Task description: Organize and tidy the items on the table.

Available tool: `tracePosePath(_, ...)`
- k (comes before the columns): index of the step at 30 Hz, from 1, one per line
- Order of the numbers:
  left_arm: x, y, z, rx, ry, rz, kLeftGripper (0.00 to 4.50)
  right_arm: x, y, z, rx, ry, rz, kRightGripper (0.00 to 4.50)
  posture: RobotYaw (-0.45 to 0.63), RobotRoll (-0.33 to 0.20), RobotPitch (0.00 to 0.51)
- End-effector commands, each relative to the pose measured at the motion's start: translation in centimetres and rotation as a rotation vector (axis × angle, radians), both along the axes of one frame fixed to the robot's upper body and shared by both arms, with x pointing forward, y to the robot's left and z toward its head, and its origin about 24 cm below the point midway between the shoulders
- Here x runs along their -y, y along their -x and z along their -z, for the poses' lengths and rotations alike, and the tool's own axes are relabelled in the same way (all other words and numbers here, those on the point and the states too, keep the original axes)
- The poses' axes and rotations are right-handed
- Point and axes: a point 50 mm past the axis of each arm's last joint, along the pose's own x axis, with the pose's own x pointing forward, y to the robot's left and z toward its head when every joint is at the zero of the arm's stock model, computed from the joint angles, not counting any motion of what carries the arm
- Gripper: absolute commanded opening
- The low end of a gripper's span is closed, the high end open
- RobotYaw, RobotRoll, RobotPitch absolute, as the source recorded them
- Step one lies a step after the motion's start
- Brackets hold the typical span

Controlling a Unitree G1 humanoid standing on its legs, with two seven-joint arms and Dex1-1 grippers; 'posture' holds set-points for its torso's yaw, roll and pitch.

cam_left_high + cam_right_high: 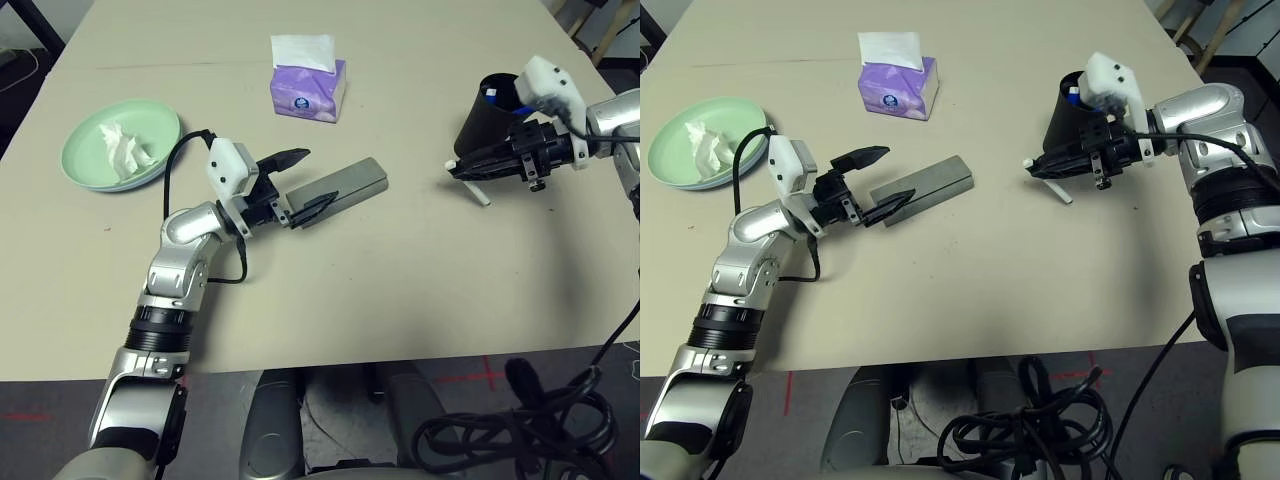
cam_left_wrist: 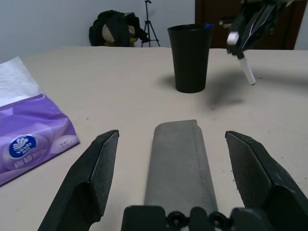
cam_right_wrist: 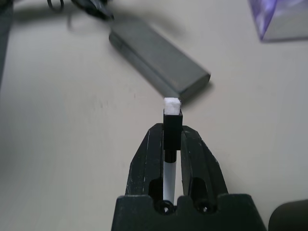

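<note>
A smooth grey oblong glasses case (image 2: 178, 166), a stitched seam along its top, lies on the matte beige counter (image 1: 400, 290) between the wide-open, empty fingers of the left gripper (image 1: 300, 182). The right gripper (image 3: 172, 127) is closed on a slim white marker (image 3: 169, 180). Crumpled white tissue (image 1: 124, 150) sits on a round mint-green plate (image 1: 88, 165). A glossy purple tissue box (image 2: 36, 134) bears a blue oval logo.

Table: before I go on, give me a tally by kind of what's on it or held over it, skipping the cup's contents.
Plates, green over light blue: 2
Crumpled tissue: 1
Tissue box: 1
Case: 1
Cup: 1
Pen: 1
Total: 7
</note>
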Motion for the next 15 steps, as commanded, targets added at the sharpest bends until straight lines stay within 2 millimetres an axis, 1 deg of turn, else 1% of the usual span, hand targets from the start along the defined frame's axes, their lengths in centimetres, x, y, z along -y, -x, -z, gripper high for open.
tracePosePath(1,0.1,-0.1,0.5,-0.006,-0.018,0.015,4.50,-0.4,0.2,0.5,0.030,-0.198,0.047,0.32,-0.02,0.000,0.127)
tracePosePath(4,0.2,-0.3,0.6,-0.009,-0.017,0.016,4.50,-1.4,0.6,1.6,0.030,-0.347,0.086,0.32,-0.02,0.000,0.117)
tracePosePath(10,0.3,-0.7,0.6,-0.008,-0.011,0.011,4.50,-3.4,1.5,3.7,0.047,-0.569,0.203,0.32,-0.01,0.000,0.106)
tracePosePath(15,0.3,-0.8,0.7,-0.011,-0.004,0.007,4.50,-4.2,1.5,4.5,0.121,-0.716,0.340,0.32,-0.01,0.000,0.104)
